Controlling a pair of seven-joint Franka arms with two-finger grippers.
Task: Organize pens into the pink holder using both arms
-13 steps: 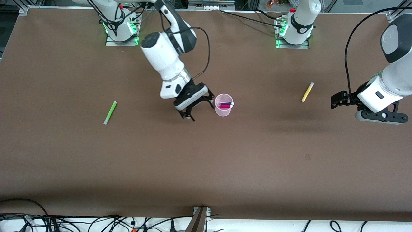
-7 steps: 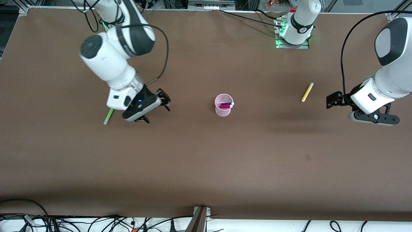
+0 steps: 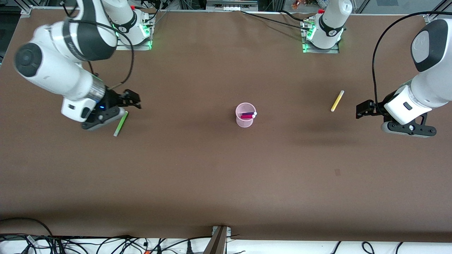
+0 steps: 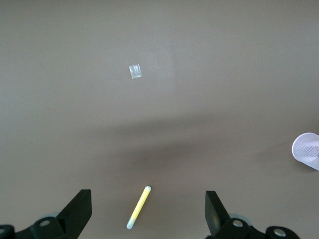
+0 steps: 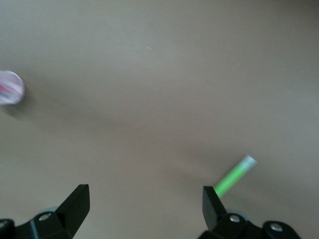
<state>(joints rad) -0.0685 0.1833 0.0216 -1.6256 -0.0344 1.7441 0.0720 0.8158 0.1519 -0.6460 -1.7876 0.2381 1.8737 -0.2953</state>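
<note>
Left wrist view shows pale scrap (image 4: 135, 71) on table (image 4: 224, 99).

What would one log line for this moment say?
cup: purple, magenta pens in | right gripper: open, by green pen | left gripper: open, near yellow pen

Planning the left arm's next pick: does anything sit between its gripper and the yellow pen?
Nothing visible does. The left gripper, open, hangs toward the left arm's end of the table from the yellow pen, with only bare table between.
</note>
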